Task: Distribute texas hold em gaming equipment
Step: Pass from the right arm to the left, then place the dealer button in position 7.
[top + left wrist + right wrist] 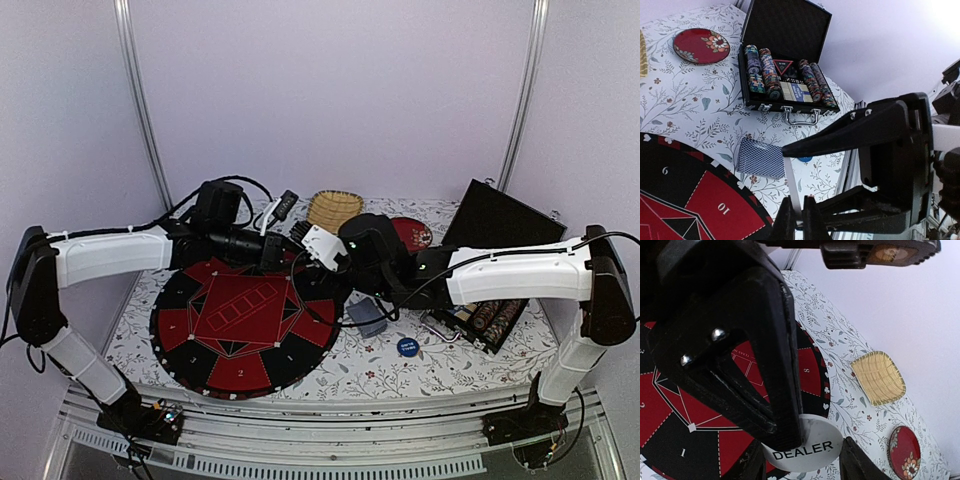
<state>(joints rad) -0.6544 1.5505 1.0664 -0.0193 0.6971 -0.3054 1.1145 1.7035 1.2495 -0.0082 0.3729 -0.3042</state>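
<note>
My left gripper [796, 220] is shut on a white button [791, 185], seen edge-on as a thin white strip rising from between the fingertips. My right gripper [802, 462] is shut on the same round white button marked DEALER [812, 442], held above the rim of the round red-and-black poker mat [670, 405]. In the top view the left gripper [283, 250] and the right gripper [325, 248] nearly meet over the mat's far edge [240, 320]. A blue-backed deck [760, 157] lies on the floral cloth beside the mat, with a blue chip [407, 347] near it.
An open black case [785, 75] full of chip stacks stands at the right of the table, its lid up. A dark-red plate [412, 232] and a straw basket [333, 208] sit at the back. Each wrist view is partly blocked by the other arm's black gripper.
</note>
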